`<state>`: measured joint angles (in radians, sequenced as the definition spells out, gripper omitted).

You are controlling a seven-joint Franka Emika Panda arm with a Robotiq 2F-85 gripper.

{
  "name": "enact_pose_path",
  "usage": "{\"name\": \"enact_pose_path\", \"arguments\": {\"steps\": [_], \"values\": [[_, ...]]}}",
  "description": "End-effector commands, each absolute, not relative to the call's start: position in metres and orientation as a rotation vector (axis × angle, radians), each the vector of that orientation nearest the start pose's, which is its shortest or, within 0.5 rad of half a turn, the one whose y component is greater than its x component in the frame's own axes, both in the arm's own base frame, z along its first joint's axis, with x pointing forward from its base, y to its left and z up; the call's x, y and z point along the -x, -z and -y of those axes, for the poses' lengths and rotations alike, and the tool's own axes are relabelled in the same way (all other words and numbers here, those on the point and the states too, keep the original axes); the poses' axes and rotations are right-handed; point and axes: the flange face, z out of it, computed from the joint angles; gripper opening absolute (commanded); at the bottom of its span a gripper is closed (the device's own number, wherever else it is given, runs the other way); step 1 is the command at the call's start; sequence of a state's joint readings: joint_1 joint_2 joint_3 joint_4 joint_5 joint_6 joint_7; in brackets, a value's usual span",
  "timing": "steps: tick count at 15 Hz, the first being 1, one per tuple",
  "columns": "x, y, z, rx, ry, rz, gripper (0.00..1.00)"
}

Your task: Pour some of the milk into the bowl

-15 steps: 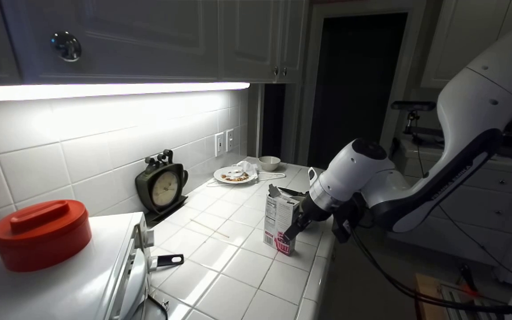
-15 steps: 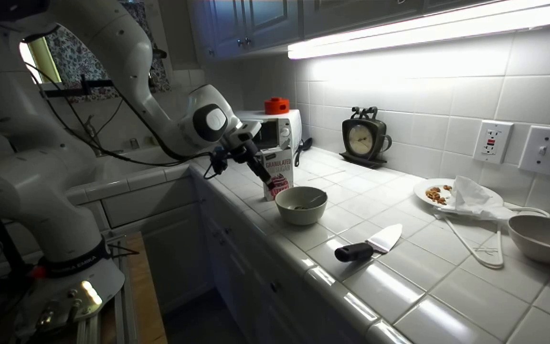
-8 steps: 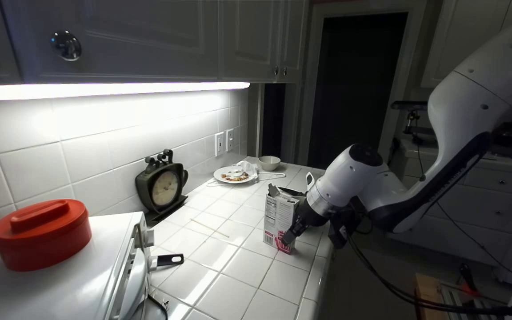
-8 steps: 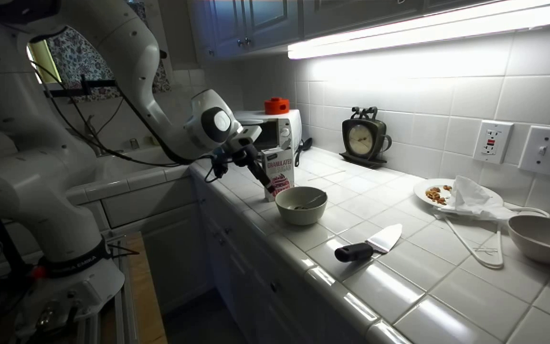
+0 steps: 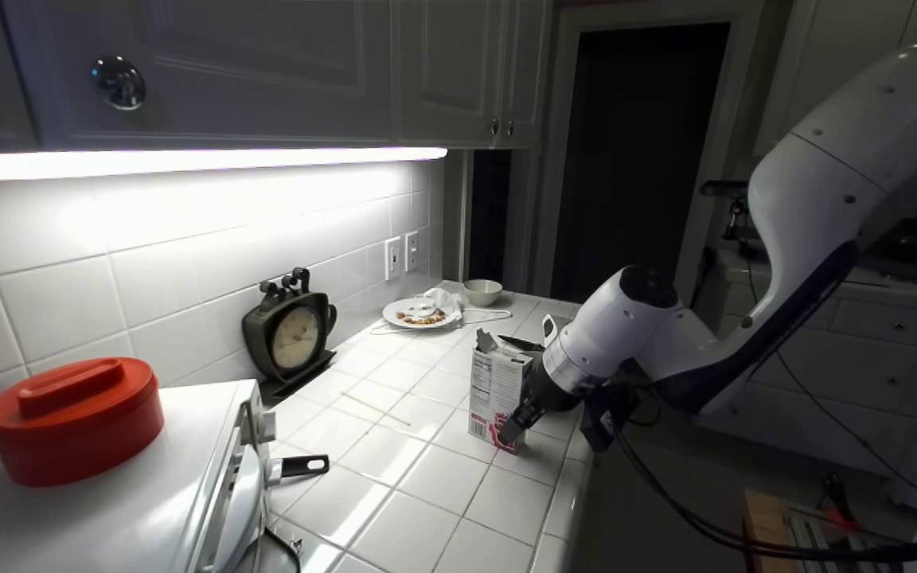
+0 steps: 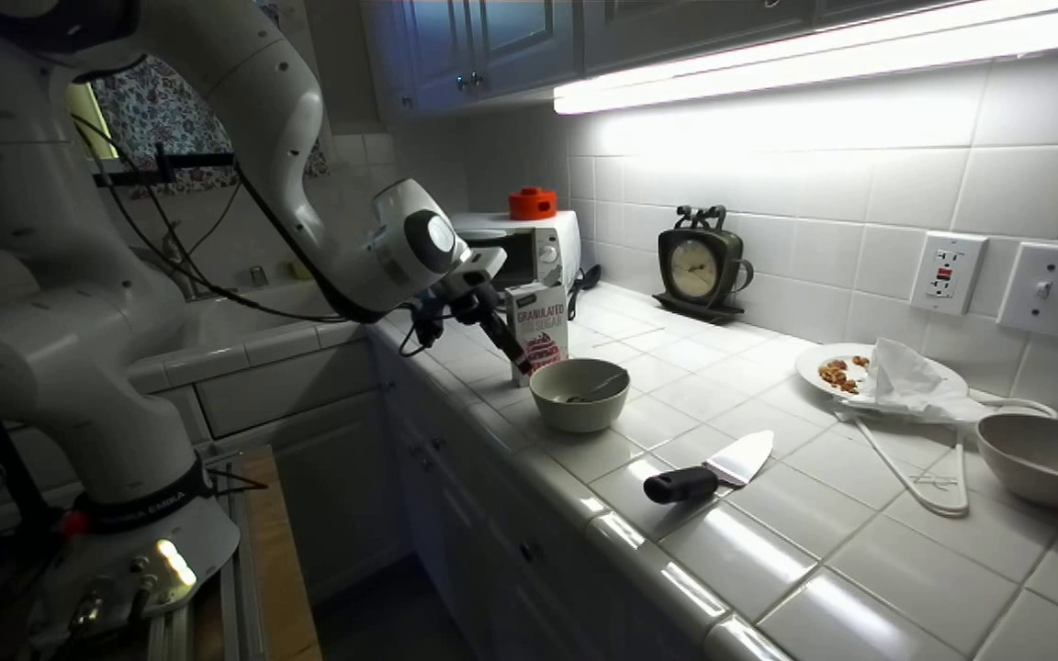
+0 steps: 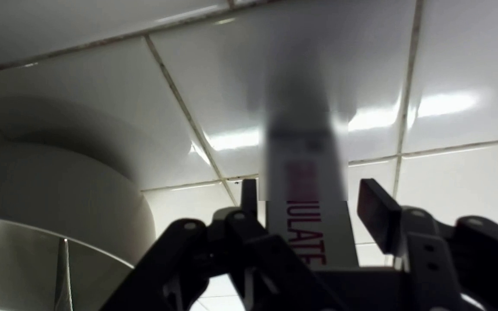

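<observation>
While the gripper [image 7: 309, 194] waits with jaws parted either side of the sugar-labelled carton [image 7: 327, 218], lower centre of the wrist view, an uneven squeeze could topple it against the bowl [image 7: 71, 185], lower left.

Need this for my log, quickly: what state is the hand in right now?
Hand: open, holding nothing; the wrist view shows the carton between its parted fingers, with gaps at both sides.
</observation>
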<state>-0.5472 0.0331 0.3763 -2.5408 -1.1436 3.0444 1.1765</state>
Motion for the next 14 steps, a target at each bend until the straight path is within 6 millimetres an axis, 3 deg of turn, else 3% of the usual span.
{"name": "enact_pose_path", "arguments": {"steps": [1, 5, 10, 11, 13, 14], "values": [[-0.471, -0.284, 0.008, 3.107, 0.863, -0.357, 0.56], [-0.472, -0.281, 0.007, 3.102, 0.873, -0.348, 0.31], [-0.468, -0.279, 0.002, 3.113, 0.86, -0.358, 0.25], [-0.464, -0.277, 0.0, 3.124, 0.842, -0.359, 0.2], [-0.459, -0.276, -0.003, 3.141, 0.815, -0.382, 0.21], [-0.457, -0.281, -0.004, 3.153, 0.83, -0.402, 0.17]]}}
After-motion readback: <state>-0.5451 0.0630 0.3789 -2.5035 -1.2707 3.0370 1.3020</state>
